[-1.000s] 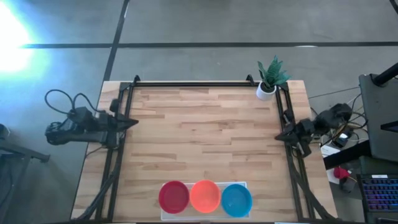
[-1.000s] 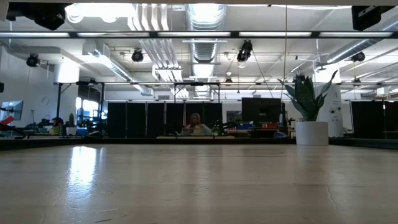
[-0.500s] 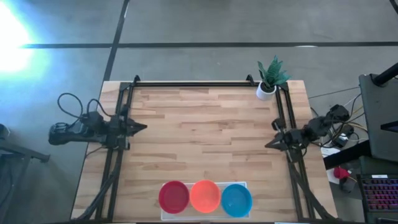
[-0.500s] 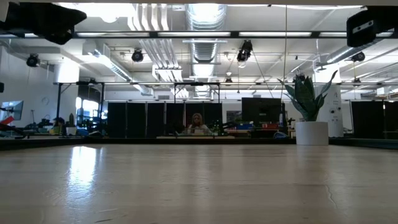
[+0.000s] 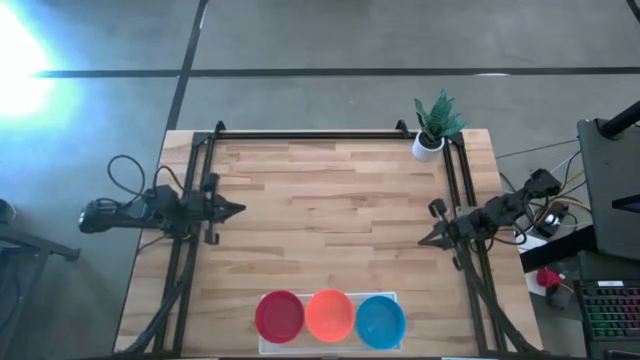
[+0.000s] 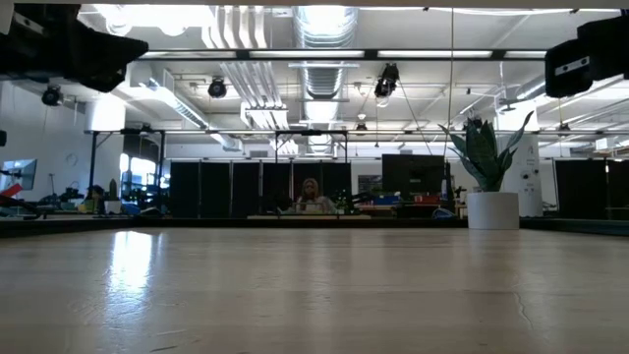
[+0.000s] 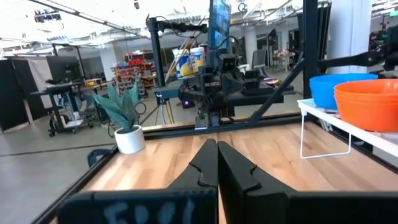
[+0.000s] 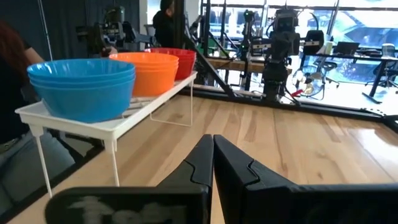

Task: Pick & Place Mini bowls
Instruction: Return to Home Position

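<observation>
The mini bowls sit in a row on a raised white lattice tray at the table's near edge: red, orange, blue. In the right wrist view the blue bowls show stacked rims, with orange and red behind them. My left gripper hovers shut over the table's left side, pointing right. My right gripper hovers shut over the right side, pointing left. Both are well short of the bowls. The left wrist view shows the blue and orange bowls.
A small white pot with a green plant stands at the far right corner. A black frame runs along the far, left and right table edges. Bare wood lies between the grippers. A person sits beyond the near edge.
Both arms have swung inward from the table's side rails. The left gripper moved right over the table's left side. The right gripper moved left and somewhat toward the near edge. The bowls stayed put.
</observation>
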